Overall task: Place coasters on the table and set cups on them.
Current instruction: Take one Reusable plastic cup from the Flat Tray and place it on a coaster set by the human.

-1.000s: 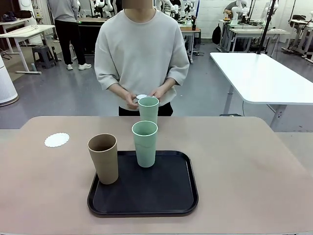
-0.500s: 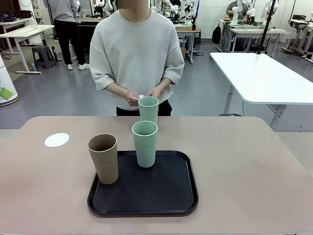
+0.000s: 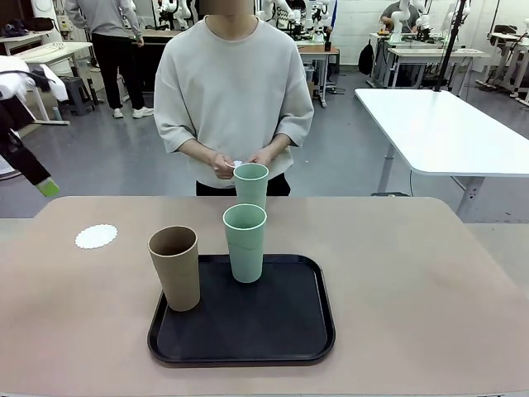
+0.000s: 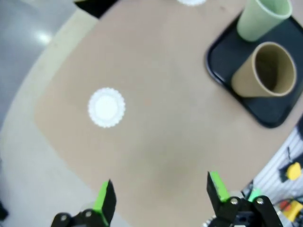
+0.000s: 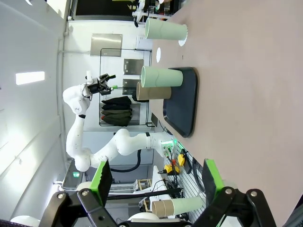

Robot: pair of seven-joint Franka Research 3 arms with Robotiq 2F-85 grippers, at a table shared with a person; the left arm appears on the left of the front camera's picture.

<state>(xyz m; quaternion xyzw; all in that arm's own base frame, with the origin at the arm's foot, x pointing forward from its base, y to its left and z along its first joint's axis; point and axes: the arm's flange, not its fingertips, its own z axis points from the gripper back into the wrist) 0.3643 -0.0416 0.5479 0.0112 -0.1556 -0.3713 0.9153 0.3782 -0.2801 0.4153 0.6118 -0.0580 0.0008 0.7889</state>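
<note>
One coaster [image 3: 96, 236] [image 4: 106, 107] lies bare on the table [image 3: 413, 281] at the left. A mint cup [image 3: 250, 184] [image 5: 165, 29] stands at the far edge; in the right wrist view a coaster [image 5: 182, 38] shows under its base. Another mint cup [image 3: 245, 241] [image 4: 262, 19] and the tan cup [image 3: 175, 266] [image 4: 265, 71] stand on the black tray [image 3: 273, 331]. My left gripper [image 3: 41, 180] [image 4: 160, 193] hangs open, high over the table's left side above the bare coaster. My right gripper [image 5: 157, 176] is open with nothing between its fingers.
The person stands at the far edge behind the far cup, holding a small white disc [image 3: 237, 164] in both hands. White tables stand behind at the right and left. The right half of the tan tabletop is bare.
My left arm has swung into the front view at the upper left. The cups, tray and coaster have not moved. The person shifted slightly, hands still together.
</note>
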